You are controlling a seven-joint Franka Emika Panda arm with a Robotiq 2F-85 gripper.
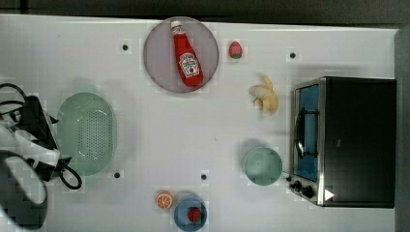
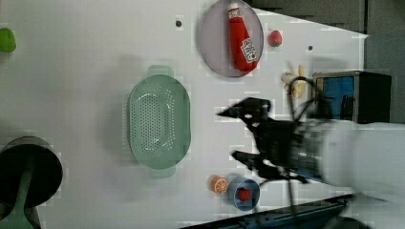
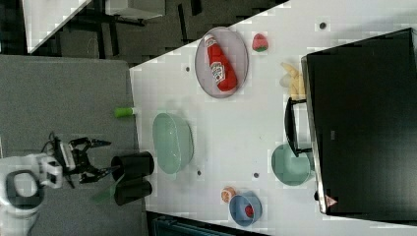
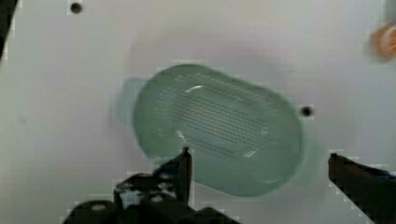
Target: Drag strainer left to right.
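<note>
Mint-green plastic marks the strainer [image 1: 87, 133], which sits upright on the white tabletop [image 1: 193, 125] toward the top view's left, long axis running up and down the picture, its dotted bottom bare. At the top view's left edge, just beside the strainer, is the arm's dark wrist with its cables. In the wrist view the gripper [image 4: 259, 161] hangs above the strainer [image 4: 219, 126] with its fingers [image 4: 184, 163] spread wide, holding nothing and clear of the rim. Further right in the top view a grey plate [image 1: 159, 72] carries a ketchup bottle [image 1: 186, 55], with a strawberry [image 1: 235, 50] just beside it. Near the lower edge lie an orange slice [image 1: 164, 199] and a blue bowl [image 1: 190, 214]. Then come a banana [image 1: 266, 95], a green bowl [image 1: 262, 166] and, rightmost, a toaster oven [image 1: 345, 141].
</note>
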